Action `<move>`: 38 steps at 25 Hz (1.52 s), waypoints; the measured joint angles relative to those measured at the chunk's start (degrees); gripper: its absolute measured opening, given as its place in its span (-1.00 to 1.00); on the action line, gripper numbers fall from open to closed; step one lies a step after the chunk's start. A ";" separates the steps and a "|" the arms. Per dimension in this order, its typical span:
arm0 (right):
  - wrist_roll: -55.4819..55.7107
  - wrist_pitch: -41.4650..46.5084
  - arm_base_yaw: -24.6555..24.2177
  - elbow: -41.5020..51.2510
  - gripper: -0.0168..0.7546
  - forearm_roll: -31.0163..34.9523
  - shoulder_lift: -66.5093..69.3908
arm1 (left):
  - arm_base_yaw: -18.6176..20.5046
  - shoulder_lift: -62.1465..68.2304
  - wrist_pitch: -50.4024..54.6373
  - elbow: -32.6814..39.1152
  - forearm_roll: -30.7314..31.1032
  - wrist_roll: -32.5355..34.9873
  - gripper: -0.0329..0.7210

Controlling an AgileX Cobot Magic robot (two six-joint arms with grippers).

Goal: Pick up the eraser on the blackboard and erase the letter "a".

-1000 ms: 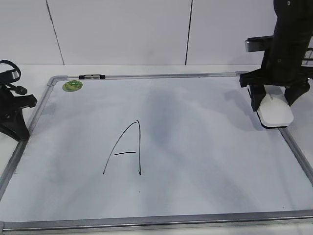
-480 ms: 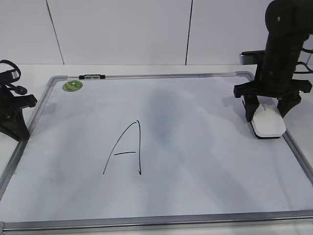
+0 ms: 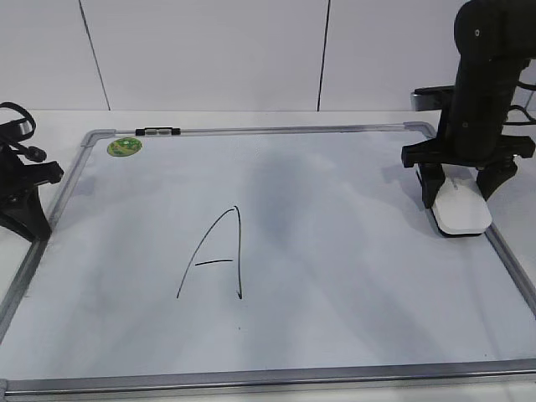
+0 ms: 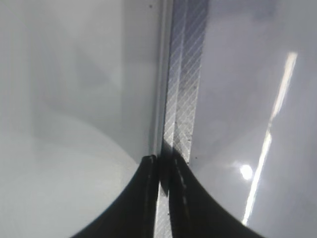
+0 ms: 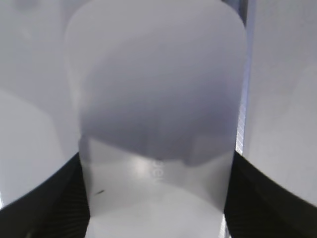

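Note:
The white eraser (image 3: 462, 213) lies on the blackboard (image 3: 335, 251), close to its right frame edge. My right gripper (image 3: 459, 189) stands upright over the eraser with one finger on each side. In the right wrist view the eraser (image 5: 158, 74) fills the gap between the two black fingers (image 5: 156, 166), which touch its sides. My left gripper (image 3: 32, 216) is shut and empty at the board's left edge, and the left wrist view shows its fingertips (image 4: 163, 161) over the metal frame (image 4: 185, 89). No small "a" shows. A tall capital "A" (image 3: 219, 255) is drawn left of the board's centre.
A round green sticker (image 3: 124, 146) and a small black-and-white clip (image 3: 157, 131) sit at the board's top left. The board's grey frame runs just right of the eraser. White wall panels stand behind the table.
My right gripper and the eraser shifted together down towards the board, then held almost still. The left arm has not moved.

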 joint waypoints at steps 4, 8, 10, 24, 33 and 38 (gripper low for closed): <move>0.00 0.00 0.00 0.00 0.44 0.00 0.00 | 0.00 0.00 0.00 0.00 -0.03 0.00 -0.88; 0.00 0.00 0.00 0.00 0.44 -0.03 0.00 | 0.00 0.00 0.00 0.00 -0.34 0.00 -0.88; 0.00 0.00 0.00 0.00 0.44 -0.12 0.00 | 0.00 0.00 0.00 0.00 -0.46 0.00 -0.88; 0.10 0.00 -1.55 0.00 0.44 -0.02 0.61 | 0.10 0.00 0.00 0.00 -1.14 0.24 -0.88; -0.84 0.00 -3.44 0.00 0.47 3.67 0.61 | 0.18 0.00 0.00 0.00 -1.35 0.25 -0.88; -2.51 0.00 -3.44 0.00 0.52 4.85 0.61 | 0.18 0.00 0.00 0.00 -1.35 0.35 -0.88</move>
